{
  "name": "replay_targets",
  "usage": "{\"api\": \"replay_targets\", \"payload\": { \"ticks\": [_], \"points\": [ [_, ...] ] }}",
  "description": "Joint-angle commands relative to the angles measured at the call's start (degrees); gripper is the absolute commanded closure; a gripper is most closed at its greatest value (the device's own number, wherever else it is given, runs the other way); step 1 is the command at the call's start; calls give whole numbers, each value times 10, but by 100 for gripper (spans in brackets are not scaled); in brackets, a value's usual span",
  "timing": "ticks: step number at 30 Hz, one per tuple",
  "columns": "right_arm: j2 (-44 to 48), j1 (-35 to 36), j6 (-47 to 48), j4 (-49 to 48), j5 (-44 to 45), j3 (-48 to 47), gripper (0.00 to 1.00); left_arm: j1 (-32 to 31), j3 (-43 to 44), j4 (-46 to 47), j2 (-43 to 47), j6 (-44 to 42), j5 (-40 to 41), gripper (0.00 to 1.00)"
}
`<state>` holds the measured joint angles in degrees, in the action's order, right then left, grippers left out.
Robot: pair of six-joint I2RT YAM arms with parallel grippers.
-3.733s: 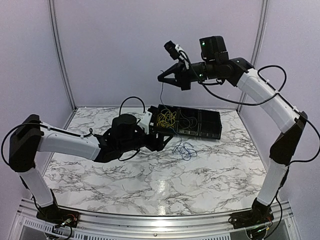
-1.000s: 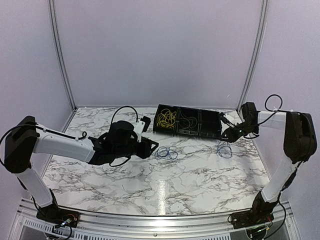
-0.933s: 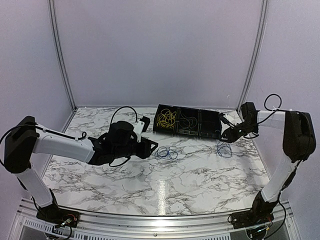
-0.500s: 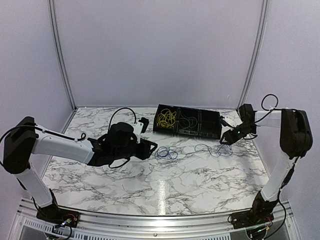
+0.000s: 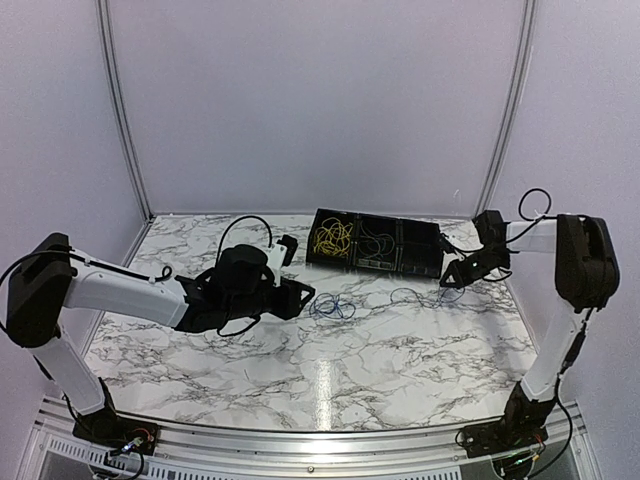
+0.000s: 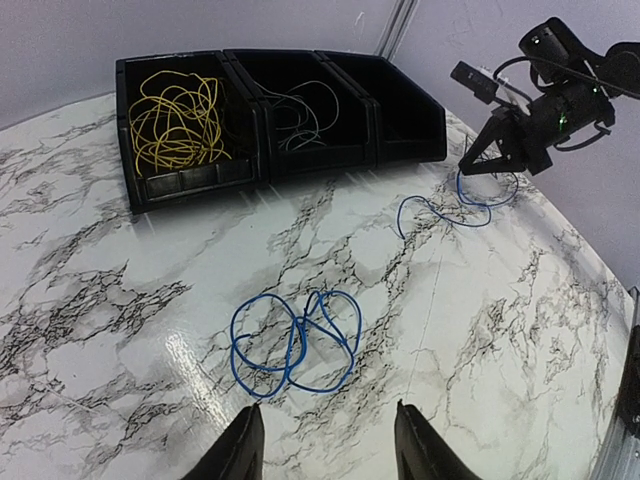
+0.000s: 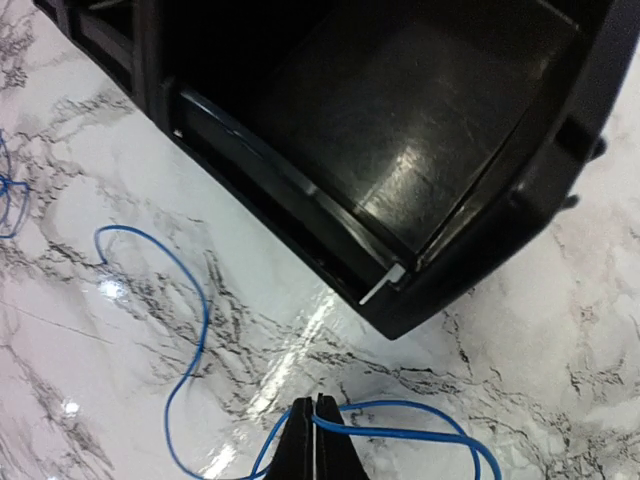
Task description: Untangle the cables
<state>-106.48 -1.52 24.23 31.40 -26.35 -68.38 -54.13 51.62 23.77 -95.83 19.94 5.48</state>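
Right gripper (image 7: 312,440), fingers pressed together, pinches a wavy blue strand (image 7: 190,330) lying on the marble table (image 7: 500,330) just beside the black bin (image 7: 430,120); its arm is folded low. Left gripper (image 6: 325,450), fingers spread, hovers near a looped blue coil (image 6: 295,340) at mid-table; its arm reaches low across.

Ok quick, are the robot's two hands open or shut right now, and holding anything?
Left gripper: open, holding nothing.
Right gripper: shut, pinching the stretched-out blue cable.
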Motion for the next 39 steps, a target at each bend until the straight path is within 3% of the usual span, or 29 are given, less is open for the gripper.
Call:
{"api": "replay_targets", "payload": {
  "ticks": [1,6,10,20,30,39],
  "points": [
    [100,-4,9,42,-72,-35,100,-2,16,-13,-9,2,-3,53],
    [168,4,10,63,-110,-84,100,-2,25,-14,-21,6,-9,52],
    [161,12,5,65,-108,-157,100,-3,32,-14,-26,5,-10,52],
    [36,13,61,58,-47,-316,100,-3,25,-26,-3,-1,4,52],
    [-61,13,104,27,4,-372,100,-7,-7,-31,26,30,30,52],
    [-185,70,91,15,16,-433,100,-14,-8,-44,37,35,40,52]
  ]
}}
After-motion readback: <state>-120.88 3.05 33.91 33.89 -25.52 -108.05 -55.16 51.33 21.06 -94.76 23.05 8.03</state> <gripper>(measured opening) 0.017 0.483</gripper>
